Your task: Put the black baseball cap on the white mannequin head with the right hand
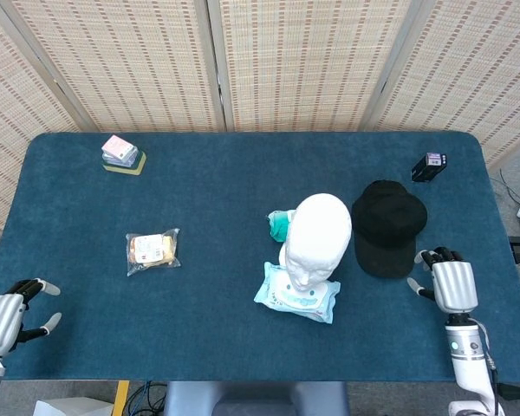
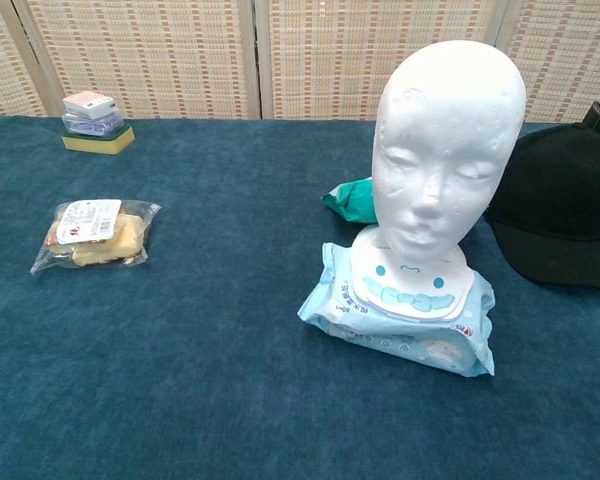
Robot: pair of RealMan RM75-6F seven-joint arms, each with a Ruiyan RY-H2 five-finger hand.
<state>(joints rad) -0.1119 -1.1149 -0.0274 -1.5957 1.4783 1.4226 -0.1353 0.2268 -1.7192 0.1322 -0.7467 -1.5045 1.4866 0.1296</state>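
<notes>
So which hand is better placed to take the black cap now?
The right hand: it is open just beside the black cap. The left hand sits at the table's near left edge.

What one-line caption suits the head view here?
Black baseball cap lies beside white foam mannequin head on blue table; right hand nearby, not touching.

Lighting: bright, even, diffuse, from overhead. Shadows under objects soft and short. Mannequin head (image 2: pixel 445 140) near overexposed on its crown in the head view; surface grain resolves in the chest view. Black cap (image 1: pixel 388 227) reads as flat dark mass, little detail. Both views sharp; no motion blur. Bench (image 1: pixel 225 182) edges bow slightly in head view.
</notes>
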